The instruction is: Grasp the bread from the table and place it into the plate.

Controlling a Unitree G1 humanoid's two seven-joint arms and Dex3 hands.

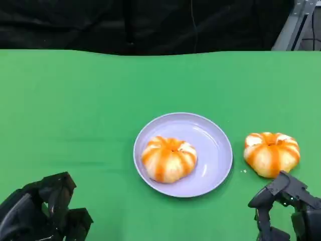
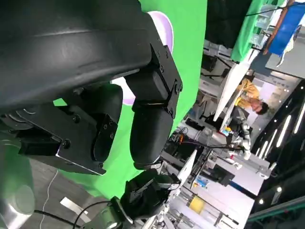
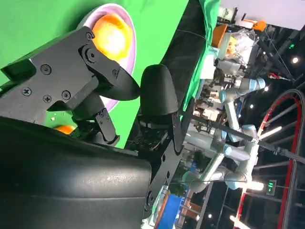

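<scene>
A round orange-striped bread [image 1: 271,153] lies on the green table, just right of the lavender plate [image 1: 215,150]. A second bread of the same kind [image 1: 169,159] sits in the plate's left half. My right hand [image 1: 288,206] hovers just in front of the loose bread, fingers nearly closed and holding nothing. My left hand [image 1: 42,211] stays low at the near left, far from the plate, with nothing in it. In the right wrist view my right hand [image 3: 119,95] partly covers the plate [image 3: 129,28] with its bread [image 3: 112,36], and a sliver of the loose bread [image 3: 64,129] peeks out.
The green cloth [image 1: 75,110] runs back to a black backdrop [image 1: 150,25]. The left wrist view shows my left hand [image 2: 143,119], a piece of the plate [image 2: 162,28], and a person in yellow [image 2: 250,98] in the room beyond the table.
</scene>
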